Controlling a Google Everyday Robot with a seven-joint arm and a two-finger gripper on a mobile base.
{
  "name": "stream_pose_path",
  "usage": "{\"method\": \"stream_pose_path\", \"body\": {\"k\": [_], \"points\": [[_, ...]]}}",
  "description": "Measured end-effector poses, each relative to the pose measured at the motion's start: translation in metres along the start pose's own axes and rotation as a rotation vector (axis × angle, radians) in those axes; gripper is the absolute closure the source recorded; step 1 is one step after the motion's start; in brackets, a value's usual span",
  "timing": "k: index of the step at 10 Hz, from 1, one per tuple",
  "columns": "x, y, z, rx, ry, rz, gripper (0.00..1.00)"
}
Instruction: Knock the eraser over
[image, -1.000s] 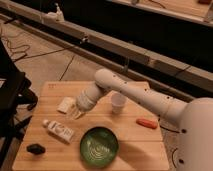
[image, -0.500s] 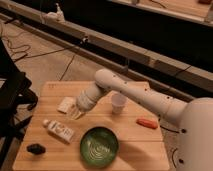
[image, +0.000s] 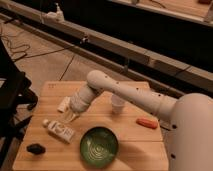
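Note:
The eraser (image: 36, 148), a small black oblong block, lies on the wooden table (image: 135, 152) near its front left corner. My gripper (image: 70, 118) hangs at the end of the white arm over the left middle of the table, above the right end of the white tube (image: 59, 130). It is well apart from the eraser, up and to the right of it. The green plate (image: 99, 146) sits at the front centre.
A flat white rectangular piece (image: 63, 104) lies just left of the gripper. A white cup (image: 118, 104) stands behind the plate. An orange oblong item (image: 147, 122) lies at the right. A dark chair (image: 12, 100) stands left of the table.

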Motion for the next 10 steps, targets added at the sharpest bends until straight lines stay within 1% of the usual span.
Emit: {"method": "stream_pose_path", "body": {"k": [1,3,4,6,8,10], "points": [[-0.004,0.0,0.011,-0.023,-0.01,-0.013,1.0],[-0.014,0.002,0.038,-0.083,-0.046,-0.043,1.0],[-0.02,0.0,0.051,-0.105,-0.062,-0.059,1.0],[-0.034,-0.002,0.081,-0.159,-0.094,-0.098,1.0],[-0.045,0.0,0.112,-0.225,-0.092,-0.138,1.0],[-0.055,0.005,0.132,-0.282,-0.081,-0.161,1.0]]}}
